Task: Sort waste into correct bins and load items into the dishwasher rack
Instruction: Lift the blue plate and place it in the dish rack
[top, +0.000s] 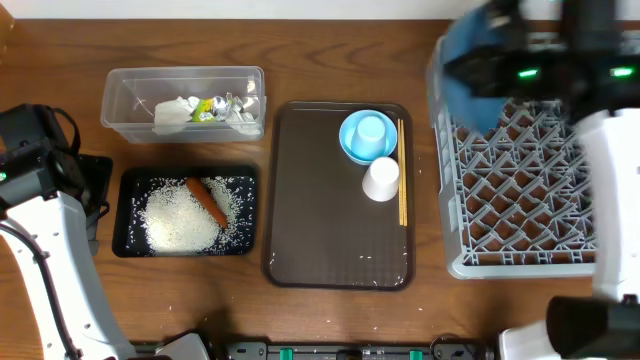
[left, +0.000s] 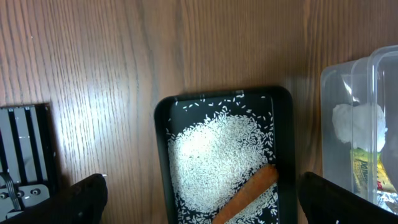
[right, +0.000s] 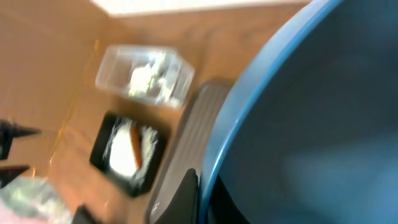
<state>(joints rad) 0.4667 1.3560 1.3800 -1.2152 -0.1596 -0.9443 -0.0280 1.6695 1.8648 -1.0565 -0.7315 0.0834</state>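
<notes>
My right gripper (right: 202, 196) is shut on the rim of the large dark blue plate (right: 298, 112), one finger on each face. Overhead, the plate (top: 468, 70) hangs blurred over the far left corner of the grey dishwasher rack (top: 500, 205). The black tray (top: 124, 215) holds the rice heap (top: 178, 222) and the orange carrot (top: 207, 200). The clear tub (top: 183, 72) contains the crumpled napkin (top: 172, 113) and foil wrappers (top: 218, 107). My left gripper (left: 199, 202) is open, by the black tray's (left: 160, 155) left end, holding nothing.
The brown serving tray (top: 330, 230) sits mid-table with the light blue bowl (top: 368, 136), the white cup (top: 381, 179) and the chopsticks (top: 402, 172) at its far right. The left arm (top: 40, 190) stands by the table's left edge.
</notes>
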